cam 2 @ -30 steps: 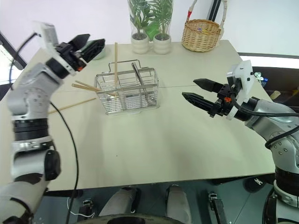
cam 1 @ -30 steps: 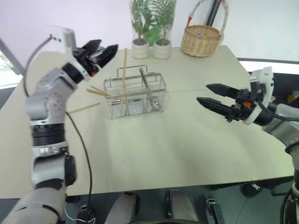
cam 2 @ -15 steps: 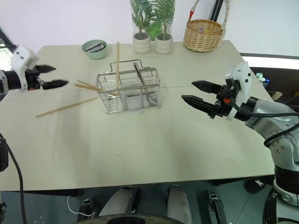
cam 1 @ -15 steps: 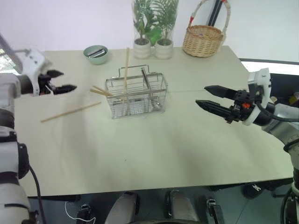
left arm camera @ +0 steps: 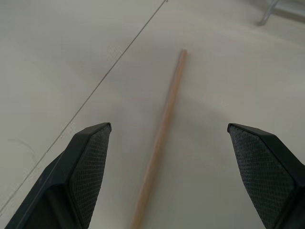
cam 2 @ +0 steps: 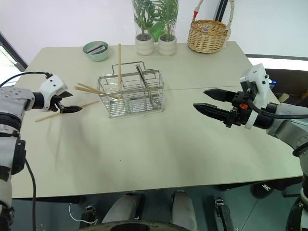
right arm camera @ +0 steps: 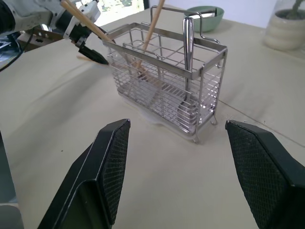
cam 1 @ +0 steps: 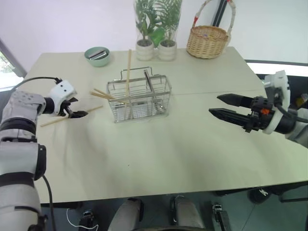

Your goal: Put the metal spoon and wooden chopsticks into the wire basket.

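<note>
Pale beige desk [cam 1: 159,149] stretches out, and up close the right gripper [cam 1: 222,106] hovers above it, black fingers spread wide, gripping nothing. Over on the left, the left gripper [cam 1: 78,114] sits low, fingers apart either side of a lone light-tan wooden chopstick [left arm camera: 159,138] lying flat on the desk. Further back, the silver wire-mesh basket [cam 1: 139,101] holds more wooden chopsticks [cam 1: 128,72], one upright, others jutting out leftward, with the shiny metal spoon [right arm camera: 187,71] standing inside. Beyond, a mint-green bowl [cam 1: 98,55] and tan wicker basket [cam 1: 208,42].

Bright, even daylight (soft shadows)
</note>
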You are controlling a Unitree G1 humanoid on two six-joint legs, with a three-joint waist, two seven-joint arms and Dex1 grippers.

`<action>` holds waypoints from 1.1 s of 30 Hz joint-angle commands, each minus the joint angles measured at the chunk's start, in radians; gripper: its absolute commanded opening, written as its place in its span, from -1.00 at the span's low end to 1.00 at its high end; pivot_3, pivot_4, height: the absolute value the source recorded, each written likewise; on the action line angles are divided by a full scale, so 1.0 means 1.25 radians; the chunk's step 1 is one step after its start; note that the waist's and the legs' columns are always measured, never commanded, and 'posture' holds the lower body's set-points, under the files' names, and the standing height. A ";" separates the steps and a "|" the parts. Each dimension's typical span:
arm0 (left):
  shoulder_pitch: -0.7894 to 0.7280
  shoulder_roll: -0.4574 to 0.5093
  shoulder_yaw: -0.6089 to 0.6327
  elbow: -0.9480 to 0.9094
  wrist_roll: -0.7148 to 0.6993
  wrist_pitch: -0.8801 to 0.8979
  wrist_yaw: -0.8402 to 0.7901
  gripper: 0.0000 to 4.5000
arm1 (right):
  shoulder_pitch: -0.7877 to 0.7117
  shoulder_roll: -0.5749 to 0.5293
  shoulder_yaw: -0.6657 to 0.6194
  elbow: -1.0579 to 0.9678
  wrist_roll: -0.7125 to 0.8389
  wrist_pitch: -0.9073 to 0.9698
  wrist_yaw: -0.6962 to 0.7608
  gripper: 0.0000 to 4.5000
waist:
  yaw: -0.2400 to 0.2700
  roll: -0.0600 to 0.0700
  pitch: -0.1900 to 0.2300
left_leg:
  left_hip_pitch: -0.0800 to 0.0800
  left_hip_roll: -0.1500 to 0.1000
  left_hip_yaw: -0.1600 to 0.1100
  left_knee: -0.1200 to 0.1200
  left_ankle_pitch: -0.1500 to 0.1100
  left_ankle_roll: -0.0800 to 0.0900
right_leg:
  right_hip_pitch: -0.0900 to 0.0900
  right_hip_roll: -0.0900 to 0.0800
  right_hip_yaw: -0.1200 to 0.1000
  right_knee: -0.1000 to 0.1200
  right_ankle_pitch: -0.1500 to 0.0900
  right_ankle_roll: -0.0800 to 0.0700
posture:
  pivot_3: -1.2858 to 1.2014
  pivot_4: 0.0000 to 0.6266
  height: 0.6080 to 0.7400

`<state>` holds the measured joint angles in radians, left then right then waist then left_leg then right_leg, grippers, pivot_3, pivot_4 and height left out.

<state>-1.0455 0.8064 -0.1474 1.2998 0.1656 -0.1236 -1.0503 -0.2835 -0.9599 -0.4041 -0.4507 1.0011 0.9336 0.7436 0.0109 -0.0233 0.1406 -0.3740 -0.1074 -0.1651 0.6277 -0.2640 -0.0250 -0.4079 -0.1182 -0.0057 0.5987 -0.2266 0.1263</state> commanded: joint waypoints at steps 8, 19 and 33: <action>0.001 -0.030 -0.019 0.024 0.076 -0.005 0.100 0.83 | -0.024 -0.014 -0.039 -0.030 0.066 0.037 -0.060 0.47 | 0.002 0.000 0.000 | 0.000 0.000 0.000 0.000 0.000 0.000 | 0.000 0.000 0.000 0.000 0.000 0.000 | 0.03 -0.52 0.46; 0.013 -0.058 -0.031 0.037 0.116 0.016 0.136 0.73 | -0.020 -0.017 -0.056 -0.032 0.087 0.049 -0.100 0.47 | 0.003 0.002 -0.002 | 0.001 0.000 0.000 0.001 0.000 0.000 | 0.002 0.000 0.000 0.001 0.000 0.001 | 0.03 -0.52 0.46; 0.009 -0.067 -0.026 0.040 0.121 0.049 0.155 0.07 | -0.014 -0.029 -0.069 -0.024 0.094 0.051 -0.118 0.47 | 0.002 0.002 -0.002 | 0.002 0.000 0.000 0.001 0.000 0.000 | 0.002 0.000 0.000 0.001 0.000 0.001 | 0.03 -0.52 0.46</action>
<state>-1.0410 0.7254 -0.1760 1.3324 0.2973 -0.0798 -0.8702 -0.2910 -0.9788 -0.4495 -0.4691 1.1075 0.9998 0.5971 0.0129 -0.0204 0.1382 -0.3719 -0.1077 -0.1649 0.6288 -0.2641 -0.0246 -0.4056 -0.1185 -0.0057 0.5997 -0.2266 0.1269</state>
